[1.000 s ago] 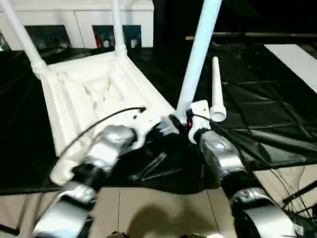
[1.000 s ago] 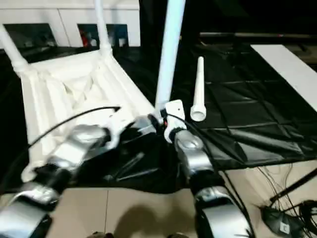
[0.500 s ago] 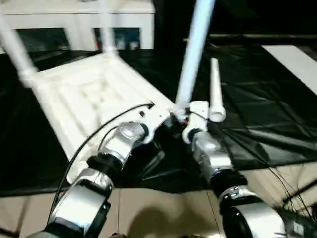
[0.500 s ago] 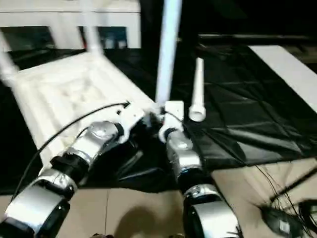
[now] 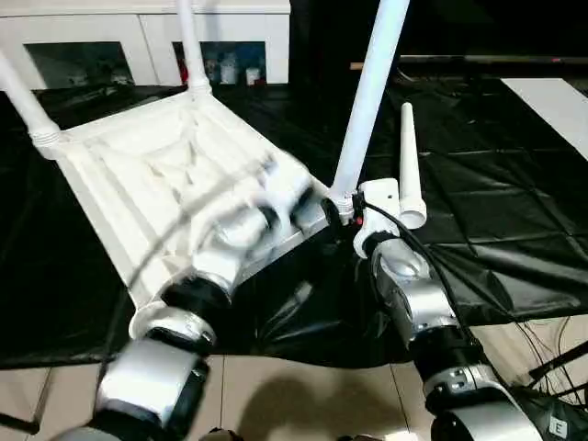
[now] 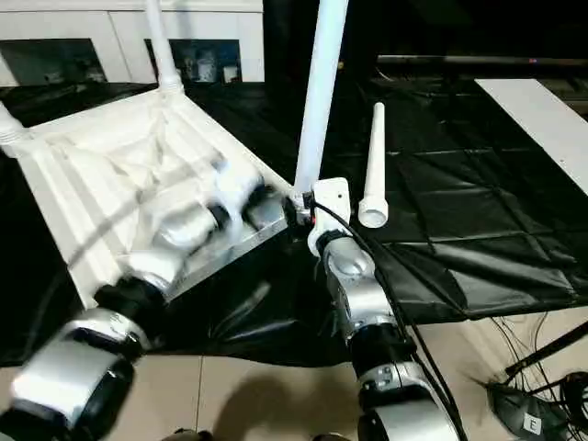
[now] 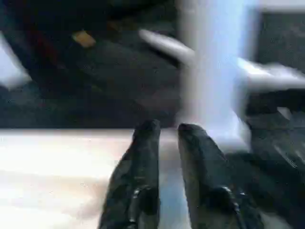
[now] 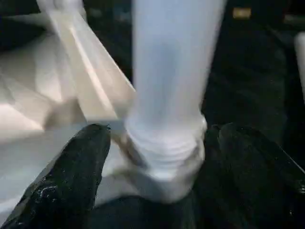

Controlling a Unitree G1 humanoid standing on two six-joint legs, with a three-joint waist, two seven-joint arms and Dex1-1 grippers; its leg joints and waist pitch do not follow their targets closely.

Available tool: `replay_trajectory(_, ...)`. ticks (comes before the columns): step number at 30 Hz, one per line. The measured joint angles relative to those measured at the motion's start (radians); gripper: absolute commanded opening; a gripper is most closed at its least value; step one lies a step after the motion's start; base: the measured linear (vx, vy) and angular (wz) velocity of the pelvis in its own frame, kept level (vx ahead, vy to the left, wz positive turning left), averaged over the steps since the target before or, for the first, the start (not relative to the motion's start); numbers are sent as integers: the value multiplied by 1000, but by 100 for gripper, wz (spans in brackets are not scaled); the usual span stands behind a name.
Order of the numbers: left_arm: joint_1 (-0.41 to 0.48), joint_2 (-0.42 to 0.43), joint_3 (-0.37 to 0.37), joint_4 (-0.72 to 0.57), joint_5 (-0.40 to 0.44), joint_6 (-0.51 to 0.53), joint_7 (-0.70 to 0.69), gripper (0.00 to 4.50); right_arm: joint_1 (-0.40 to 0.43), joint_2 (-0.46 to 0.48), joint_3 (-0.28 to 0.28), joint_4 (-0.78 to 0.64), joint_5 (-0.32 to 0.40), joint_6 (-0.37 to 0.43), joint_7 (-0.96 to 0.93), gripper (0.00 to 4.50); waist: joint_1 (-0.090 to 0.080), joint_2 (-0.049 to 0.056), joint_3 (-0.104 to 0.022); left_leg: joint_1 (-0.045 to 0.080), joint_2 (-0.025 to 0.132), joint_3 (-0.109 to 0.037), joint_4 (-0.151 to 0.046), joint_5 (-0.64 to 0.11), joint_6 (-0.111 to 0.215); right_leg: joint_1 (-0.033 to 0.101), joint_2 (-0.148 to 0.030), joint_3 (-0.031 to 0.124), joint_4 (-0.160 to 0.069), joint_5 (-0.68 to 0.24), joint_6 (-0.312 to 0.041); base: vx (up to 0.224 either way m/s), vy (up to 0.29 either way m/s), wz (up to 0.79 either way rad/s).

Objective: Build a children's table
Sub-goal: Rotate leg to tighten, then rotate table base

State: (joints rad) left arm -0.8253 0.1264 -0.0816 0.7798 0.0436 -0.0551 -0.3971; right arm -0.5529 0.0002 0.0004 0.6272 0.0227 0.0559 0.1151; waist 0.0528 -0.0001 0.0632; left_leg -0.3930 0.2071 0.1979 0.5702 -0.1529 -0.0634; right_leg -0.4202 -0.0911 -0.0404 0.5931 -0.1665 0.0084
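The children's table (image 5: 138,156) lies upside down on the black sheet, its ribbed underside up. Three legs stand in its corner sockets: two at the far side (image 5: 188,41) and a tall one at the near right corner (image 5: 372,83). A loose leg (image 5: 407,156) lies on the sheet just right of that corner. My right gripper (image 8: 167,131) is open, one finger (image 8: 81,162) on each side of the tall leg's ribbed base, without touching it. My left gripper (image 7: 164,128) hovers over the table's near rim beside that leg, blurred by motion, with its fingers (image 7: 143,152) a narrow gap apart and nothing between them.
The black sheet (image 5: 496,184) covers the big table and hangs creased over its near edge. A white cabinet with glass doors (image 5: 92,37) stands behind. A white board (image 5: 551,96) lies at the far right. Cables (image 6: 533,404) trail on the floor at the lower right.
My left arm has swung forward over the table's underside and its fingers have parted a little. My right gripper's fingers have spread wider around the leg's base. The camera has shifted.
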Motion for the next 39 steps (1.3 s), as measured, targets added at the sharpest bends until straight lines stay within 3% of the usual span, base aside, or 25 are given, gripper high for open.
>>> replay_trajectory(2,2,40,27,-57,-5,22,5,106,15,-7,3,0,0,26,3,399,1,0,0,0,0,0,0,0,1,0,0,0,0,-1,0,0,0,0)
replay_trajectory(5,86,123,44,-246,-14,123,-53,106,16,-12,18,-19,-1,66,32,399,-4,0,0,0,0,1,0,0,2,-1,0,0,1,-2,0,0,0,0)
replay_trajectory(6,163,166,69,-371,-35,193,-97,106,18,-18,30,-35,-2,77,50,399,-5,-1,0,0,1,1,0,0,1,-1,0,0,2,-3,-1,0,0,0)
replay_trajectory(11,342,315,140,-656,-110,350,-203,106,47,-26,62,-74,-17,112,91,399,5,-6,1,1,1,1,0,0,-1,0,1,0,3,-3,-1,0,0,0)
replay_trajectory(13,461,437,186,-801,-141,407,-266,106,50,-18,86,-78,-18,126,102,399,-1,-6,1,3,1,1,0,0,-2,1,1,1,3,-3,-1,0,0,0)
replay_trajectory(17,611,545,326,-897,-143,509,-320,106,57,-29,87,-77,-21,140,109,399,1,-11,0,4,1,0,0,0,-3,2,1,1,5,-4,1,0,0,0)
replay_trajectory(19,697,583,405,-935,-116,569,-330,106,55,-23,97,-78,-21,143,116,399,-2,-21,1,8,1,1,-1,0,-3,2,1,2,9,-5,3,0,0,0)
replay_trajectory(22,755,614,461,-924,-53,673,-301,106,55,-20,121,-75,-30,156,134,399,1,-34,0,8,2,-1,-2,1,-4,2,3,2,10,-9,8,0,0,0)
replay_trajectory(28,787,655,428,-845,8,757,-171,106,43,-7,135,-48,-38,161,145,399,6,-44,-4,8,0,-2,0,1,-4,3,2,4,10,-8,8,0,0,0)
replay_trajectory(34,756,507,306,-801,-20,745,-190,106,-1,22,166,36,-53,145,150,399,7,-46,-5,8,0,-4,2,1,-4,4,2,3,9,-3,6,0,0,0)
replay_trajectory(39,717,490,215,-782,-19,745,-200,106,-46,39,169,138,-74,113,145,399,5,-43,-6,9,0,-5,2,2,-6,3,2,3,15,-2,5,0,0,0)
